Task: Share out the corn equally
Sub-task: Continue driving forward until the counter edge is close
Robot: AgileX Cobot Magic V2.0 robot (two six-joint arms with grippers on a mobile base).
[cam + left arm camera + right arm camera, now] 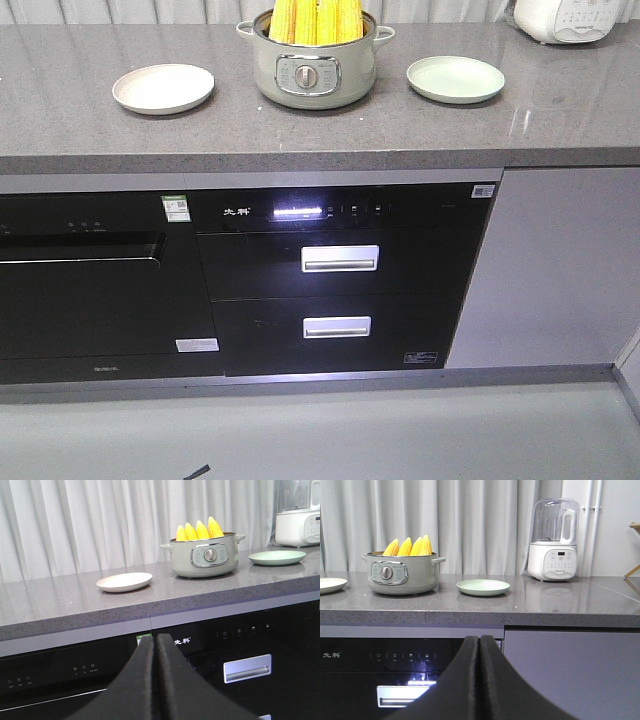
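Several yellow corn cobs (316, 20) stand upright in a pale green pot (313, 72) at the middle of the grey counter; the corn (200, 530) and the corn (410, 546) also show in both wrist views. A pinkish plate (163, 88) lies left of the pot and a green plate (455, 79) lies right of it, both bare. My left gripper (155, 639) is shut on nothing, low in front of the black appliance. My right gripper (480, 640) is likewise shut and empty, below the counter edge. Neither gripper appears in the front view.
A white blender (554, 542) stands at the counter's back right. Below the counter (320, 150) sit a black oven (90, 280) and a drawer unit with two silver handles (340, 258). Curtains hang behind.
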